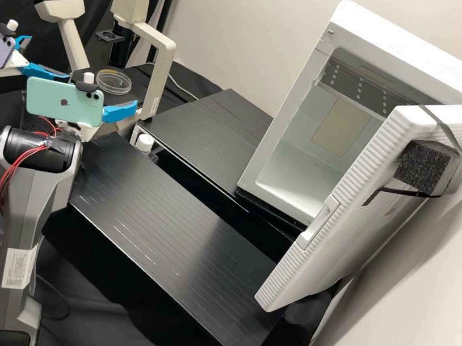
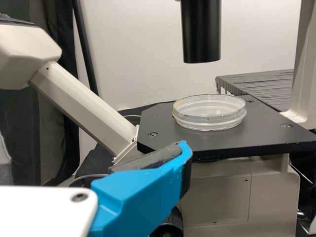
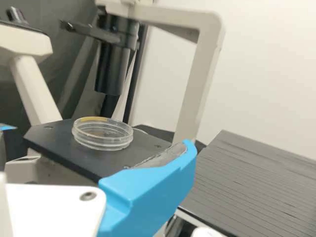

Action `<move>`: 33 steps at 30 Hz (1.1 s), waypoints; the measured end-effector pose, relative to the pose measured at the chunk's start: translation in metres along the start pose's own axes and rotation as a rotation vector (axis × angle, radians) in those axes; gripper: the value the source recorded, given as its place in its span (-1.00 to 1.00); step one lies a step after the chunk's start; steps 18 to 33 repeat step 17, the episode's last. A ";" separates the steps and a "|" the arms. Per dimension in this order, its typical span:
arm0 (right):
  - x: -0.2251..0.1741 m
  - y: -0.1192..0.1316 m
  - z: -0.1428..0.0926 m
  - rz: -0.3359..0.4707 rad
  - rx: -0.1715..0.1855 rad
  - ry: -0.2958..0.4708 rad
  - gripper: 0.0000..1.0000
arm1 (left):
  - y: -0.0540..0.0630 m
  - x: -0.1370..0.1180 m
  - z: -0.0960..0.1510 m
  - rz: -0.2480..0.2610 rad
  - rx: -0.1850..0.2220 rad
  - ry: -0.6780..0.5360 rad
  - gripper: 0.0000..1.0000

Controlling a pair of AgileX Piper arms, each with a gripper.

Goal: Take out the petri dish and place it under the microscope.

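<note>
Right gripper [image 1: 119,112] nearest, open, nothing held; left gripper [image 1: 49,57] past it, also open, nothing held. Petri dish [image 1: 113,82] sits flat on the microscope's black stage [image 2: 160,123], below the black condenser tube [image 2: 201,34]; can't confirm it's centred on the optical axis. Placing looks done or close to it, my read. Handling guess: very light, stiff, thin clear plastic or glass, slick sidewall, cracks or chips if over-squeezed. If it needs a nudge, take it low on the sidewall from opposite sides, light even force, keep it level. Looks like lid over base, so gripping the upper rim alone could lift the lid and leave the base behind. Pads look wide enough for the sidewall. Contents: mostly clear through the wall, yellowish tint along part of the rim; can't tell if that's medium, a mark or a reflection. Treat as if it could spill, don't tilt. Well apart from the dish: white mini-fridge [image 1: 404,42], its door [image 1: 334,250] wide open, perforated grey panel [image 1: 357,88] high inside, pale rectangular panel [image 1: 338,125] on the inner wall.
</note>
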 end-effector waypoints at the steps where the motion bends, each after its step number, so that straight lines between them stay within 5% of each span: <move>1: -0.007 0.001 -0.001 0.010 -0.001 0.005 1.00 | 0.000 0.000 0.000 0.000 0.000 0.000 1.00; 9: -0.065 0.010 0.004 -0.003 -0.016 0.036 1.00 | 0.000 0.000 0.000 0.000 0.000 0.000 1.00; 13: -0.093 0.014 0.009 -0.050 0.057 0.074 1.00 | 0.000 0.000 0.000 0.000 0.000 0.000 1.00; 17: -0.109 0.014 0.016 -0.078 0.070 0.069 1.00 | 0.000 0.000 0.000 0.000 0.000 0.000 1.00; 33: -0.109 0.014 0.016 -0.078 0.070 0.069 1.00 | 0.000 0.000 0.000 0.000 0.000 0.000 1.00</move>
